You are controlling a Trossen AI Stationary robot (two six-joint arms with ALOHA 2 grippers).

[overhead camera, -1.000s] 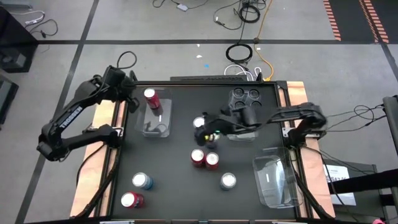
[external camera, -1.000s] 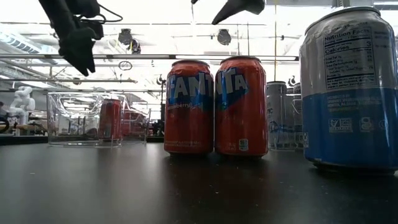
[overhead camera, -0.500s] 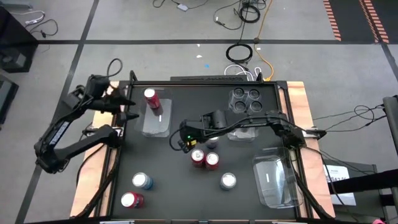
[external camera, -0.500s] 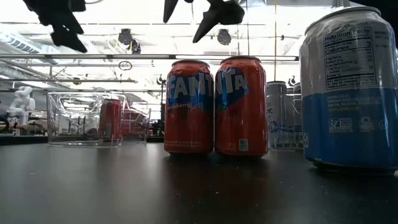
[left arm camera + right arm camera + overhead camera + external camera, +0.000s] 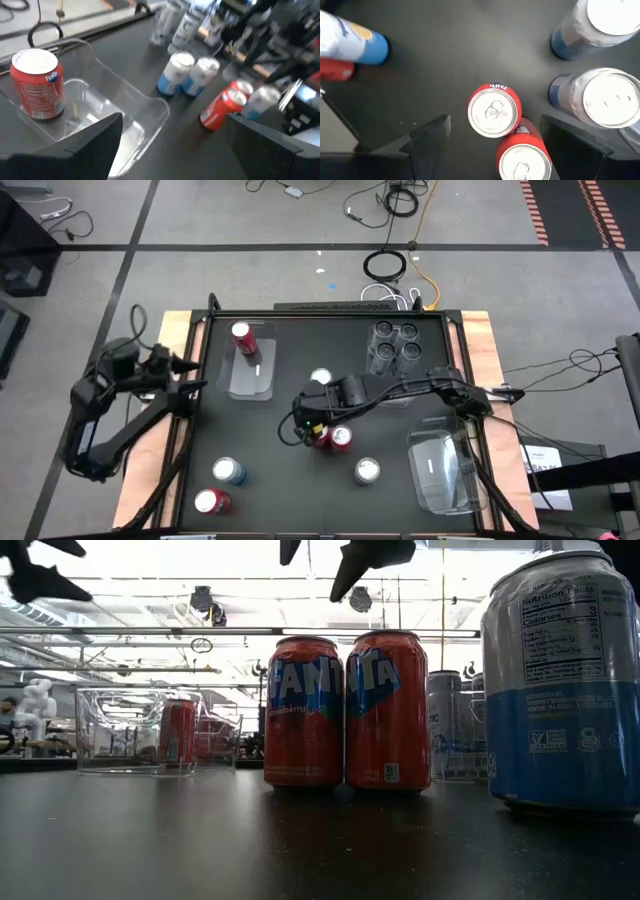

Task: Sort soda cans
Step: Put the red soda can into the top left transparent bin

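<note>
Two red soda cans stand upright side by side on the black table's middle. My right gripper hangs open above them, pointing steeply down, with the nearer red can below the gap between its fingers; it touches nothing. My left gripper is open at the table's left edge, beside the left clear tray, where one red can stands. Blue-and-silver cans and another red can stand loose. Several dark grey cans fill the far tray.
A clear tray with nothing in it sits at the table's near right. In the low view a blue-and-silver can stands close at the right. Bare black tabletop lies between the left tray and the middle cans. Cables lie on the floor beyond the far edge.
My left gripper has drawn back from the left tray toward the table's left edge, turning as it went, and stayed open. My right gripper has moved toward the near side, over the two red cans, tipping more steeply downward, still open. No can has moved.
</note>
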